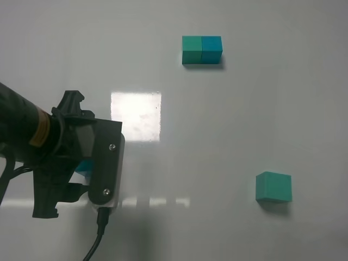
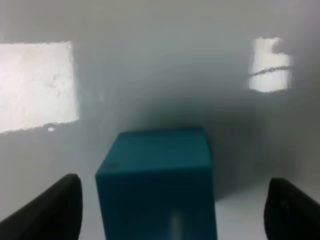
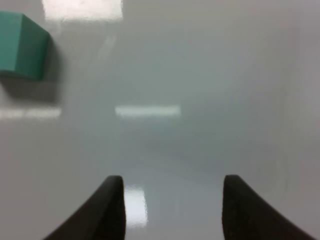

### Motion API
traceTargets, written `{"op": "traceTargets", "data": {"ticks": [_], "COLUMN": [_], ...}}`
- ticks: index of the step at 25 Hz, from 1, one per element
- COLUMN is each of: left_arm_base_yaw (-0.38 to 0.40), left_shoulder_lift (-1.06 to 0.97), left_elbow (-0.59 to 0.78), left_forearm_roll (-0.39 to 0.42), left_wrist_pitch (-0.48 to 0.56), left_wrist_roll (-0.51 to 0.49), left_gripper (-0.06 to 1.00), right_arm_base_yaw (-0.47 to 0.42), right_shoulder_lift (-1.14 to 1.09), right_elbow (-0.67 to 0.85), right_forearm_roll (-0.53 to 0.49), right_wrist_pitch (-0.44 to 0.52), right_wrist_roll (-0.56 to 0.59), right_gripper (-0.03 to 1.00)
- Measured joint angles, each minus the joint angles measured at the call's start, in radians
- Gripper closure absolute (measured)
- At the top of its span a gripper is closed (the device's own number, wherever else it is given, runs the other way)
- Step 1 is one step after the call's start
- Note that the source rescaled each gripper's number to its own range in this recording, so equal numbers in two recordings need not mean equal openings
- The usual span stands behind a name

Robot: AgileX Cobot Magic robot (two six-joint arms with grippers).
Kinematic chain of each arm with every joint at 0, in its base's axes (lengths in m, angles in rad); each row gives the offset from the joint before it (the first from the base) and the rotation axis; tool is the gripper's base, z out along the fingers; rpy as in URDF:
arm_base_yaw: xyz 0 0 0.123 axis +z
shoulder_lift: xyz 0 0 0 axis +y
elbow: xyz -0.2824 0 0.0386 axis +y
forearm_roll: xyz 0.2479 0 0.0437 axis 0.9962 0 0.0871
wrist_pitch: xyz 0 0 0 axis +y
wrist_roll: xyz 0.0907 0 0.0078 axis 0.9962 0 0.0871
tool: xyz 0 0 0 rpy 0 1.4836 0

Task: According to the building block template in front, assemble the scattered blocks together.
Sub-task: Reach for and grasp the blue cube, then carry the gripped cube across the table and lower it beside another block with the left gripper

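Note:
The template (image 1: 202,50), a sea-green cube joined to a teal-blue one, lies at the far middle of the table. My left gripper (image 1: 78,165) is low over the loose teal-blue cube (image 1: 85,166), which is mostly hidden under it. In the left wrist view the left gripper (image 2: 170,212) is open, with the teal-blue cube (image 2: 157,165) between its fingers, not touching either. The loose sea-green cube (image 1: 274,186) sits at the near right. It also shows in the right wrist view (image 3: 20,45), off to one side of my open, empty right gripper (image 3: 170,200).
The white table (image 1: 228,125) has a bright square glare patch (image 1: 136,116) beside the left arm. A black cable (image 1: 97,239) hangs from the left wrist toward the front edge. The right arm is out of the exterior high view.

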Motion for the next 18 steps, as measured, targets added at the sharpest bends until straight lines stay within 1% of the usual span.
{"op": "traceTargets", "data": {"ticks": [3, 4, 5, 6, 7, 8, 9, 10, 15, 18], "left_arm_base_yaw": [0.008, 0.014, 0.022, 0.030, 0.038, 0.045, 0.052, 0.054, 0.056, 0.037], "left_shoulder_lift": [0.019, 0.025, 0.026, 0.026, 0.026, 0.026, 0.026, 0.026, 0.026, 0.028], "left_elbow": [0.000, 0.000, 0.000, 0.000, 0.000, 0.000, 0.000, 0.000, -0.006, -0.071], "left_forearm_roll": [-0.008, -0.016, -0.023, -0.028, -0.032, -0.034, -0.035, -0.037, -0.039, -0.049], "left_wrist_pitch": [-0.022, -0.030, -0.037, -0.042, -0.043, -0.044, -0.044, -0.046, -0.055, -0.031], "left_wrist_roll": [-0.002, -0.003, -0.004, -0.004, -0.004, -0.004, -0.004, -0.003, -0.001, -0.003], "left_gripper": [-0.06, -0.04, 0.00, 0.11, 0.32, 0.64, 0.94, 0.89, 0.89, 0.89], "right_arm_base_yaw": [0.000, 0.000, 0.000, 0.000, 0.000, 0.000, 0.000, 0.000, 0.000, 0.000], "right_shoulder_lift": [0.000, 0.000, 0.000, 0.000, 0.000, 0.000, 0.000, 0.000, 0.000, 0.000], "right_elbow": [0.000, 0.000, 0.000, 0.000, 0.000, 0.000, 0.000, 0.000, 0.000, 0.000], "right_forearm_roll": [0.000, 0.000, 0.000, 0.000, 0.000, 0.000, 0.000, 0.000, 0.000, 0.000], "right_wrist_pitch": [0.000, 0.000, 0.000, 0.000, 0.000, 0.000, 0.000, 0.000, 0.000, 0.000], "right_wrist_roll": [0.000, 0.000, 0.000, 0.000, 0.000, 0.000, -0.001, -0.001, -0.001, -0.001], "right_gripper": [0.95, 0.95, 0.95, 0.95, 0.96, 0.96, 0.96, 0.96, 0.96, 0.96]}}
